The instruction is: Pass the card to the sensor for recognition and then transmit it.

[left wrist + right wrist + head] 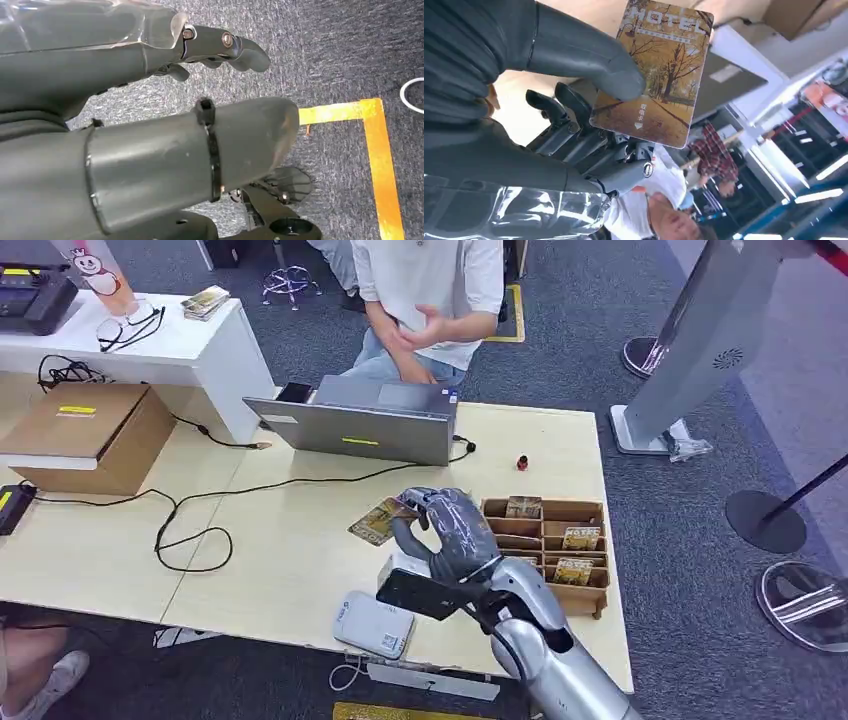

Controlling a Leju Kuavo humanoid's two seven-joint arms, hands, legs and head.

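Note:
My right hand (452, 532) hovers over the middle of the table and pinches a hotel card (377, 521) printed with autumn trees. In the right wrist view the thumb (589, 55) presses the card (659, 75) against the darker fingers. A white card sensor (373, 624) lies flat near the table's front edge, below and left of the hand. My left hand (150, 100) hangs over grey carpet with its fingers loosely apart and nothing in it.
A wooden card rack (552, 545) with several cards stands right of my hand. A grey laptop (365, 420) sits at the far side, a person (425, 300) seated behind it. A black cable (190, 530) loops left; a cardboard box (90, 430) lies far left.

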